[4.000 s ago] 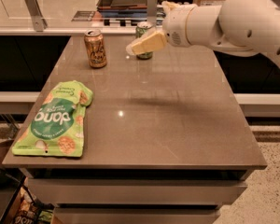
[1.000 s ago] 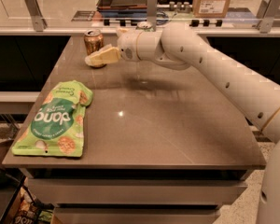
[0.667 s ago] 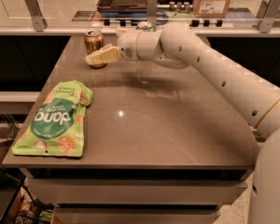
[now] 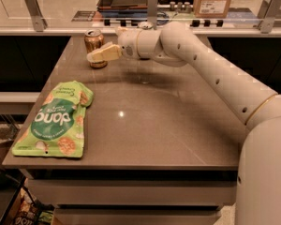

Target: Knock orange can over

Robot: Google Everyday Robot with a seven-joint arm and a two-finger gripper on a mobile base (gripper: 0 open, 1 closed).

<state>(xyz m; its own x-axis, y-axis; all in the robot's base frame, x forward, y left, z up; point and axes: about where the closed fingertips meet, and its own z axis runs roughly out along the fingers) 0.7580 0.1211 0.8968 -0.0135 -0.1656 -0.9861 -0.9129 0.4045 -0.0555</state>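
Swung left across the table [image 4: 150,125], your pincer [image 4: 101,54], tips wide apart, now sits right at the orange can [image 4: 93,40], upright at the far-left corner, so the knock is yet to land

We have only one camera. It looks from high above the near edge of the table [image 4: 178,125], facing forward and down, rather near. The arm [image 4: 215,74] enters at 4 o'clock; the gripper [image 4: 103,54] sits toward 11 o'clock.
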